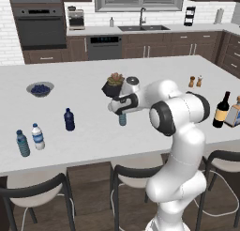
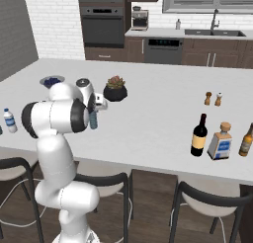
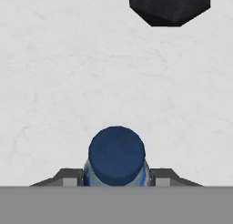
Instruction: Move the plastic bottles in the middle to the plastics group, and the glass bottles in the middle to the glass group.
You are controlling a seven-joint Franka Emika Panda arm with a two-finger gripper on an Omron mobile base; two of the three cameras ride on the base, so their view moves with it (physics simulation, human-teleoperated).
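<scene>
My gripper is pinching the teal-tinted water bottle, fingers on both sides of it, mid-counter just in front of the potted plant.

A: Where do the base views sit?
B: Behind the arm at seven and five o'clock, both facing twelve across the counter, sharing the potted plant.
A: The hand view?
B: Close, straight down on a blue cap.
</scene>
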